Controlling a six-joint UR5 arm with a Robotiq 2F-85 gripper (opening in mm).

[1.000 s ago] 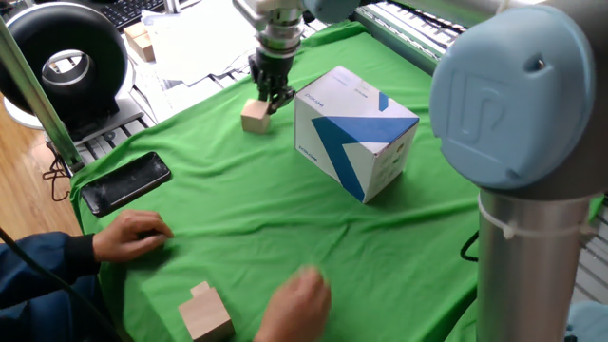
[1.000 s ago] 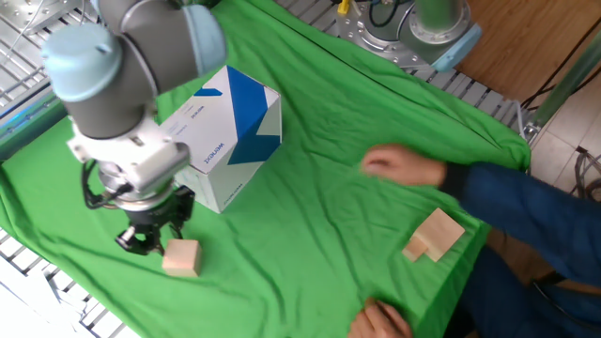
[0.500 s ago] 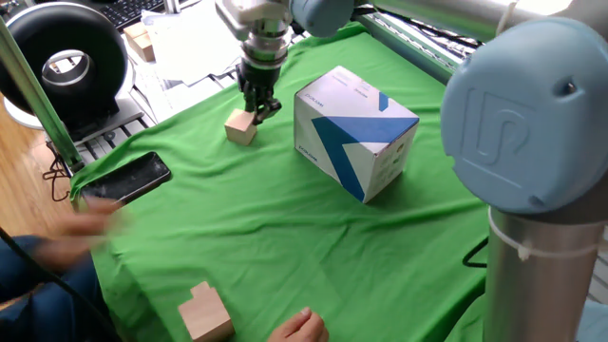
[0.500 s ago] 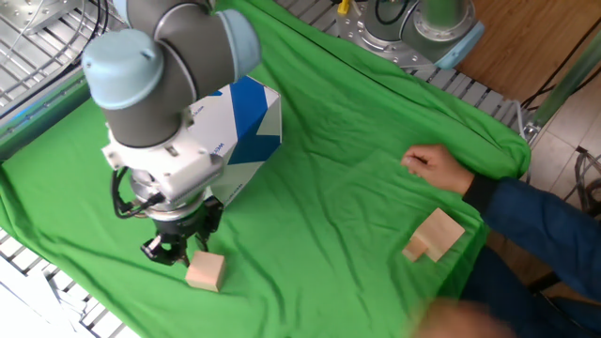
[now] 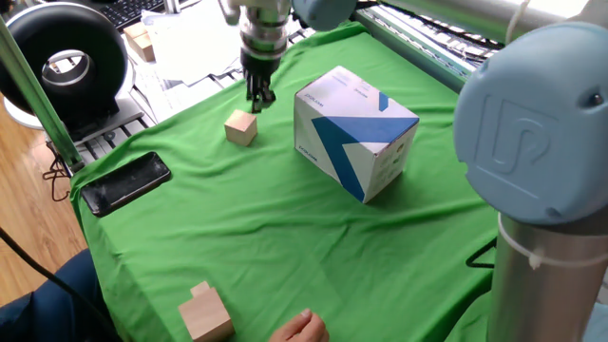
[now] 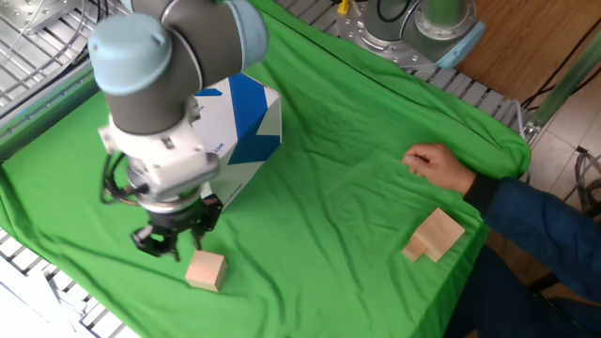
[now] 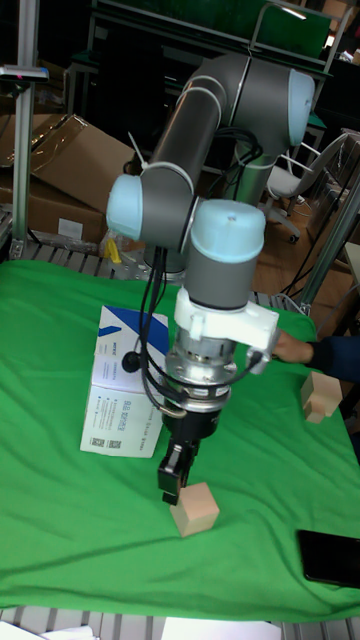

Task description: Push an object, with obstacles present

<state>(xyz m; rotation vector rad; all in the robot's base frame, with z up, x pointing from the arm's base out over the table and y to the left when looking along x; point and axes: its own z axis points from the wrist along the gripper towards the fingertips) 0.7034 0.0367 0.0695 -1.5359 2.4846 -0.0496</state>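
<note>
The object, a small light-wood cube (image 5: 241,126) (image 6: 205,270) (image 7: 194,508), rests on the green cloth near the table's edge. My gripper (image 5: 258,98) (image 6: 166,247) (image 7: 172,486) hangs just beside and slightly above it, on the side nearer the box, with its dark fingers partly open and nothing between them. A small gap shows between fingertips and cube in one fixed view. The obstacle, a large white box with blue graphics (image 5: 356,133) (image 6: 235,127) (image 7: 125,395), stands a short way behind the gripper.
A black phone (image 5: 126,182) (image 7: 330,556) lies near the cloth's edge beyond the cube. A pale stepped wooden block (image 5: 206,312) (image 6: 433,235) (image 7: 320,392) sits by a person's hand (image 6: 437,169) (image 5: 299,328). My arm's large base (image 5: 546,190) stands at the side.
The cube slid away from the box toward the phone, then stopped. My gripper has since drawn back and up from it. The person's hands pulled back toward the table edge.
</note>
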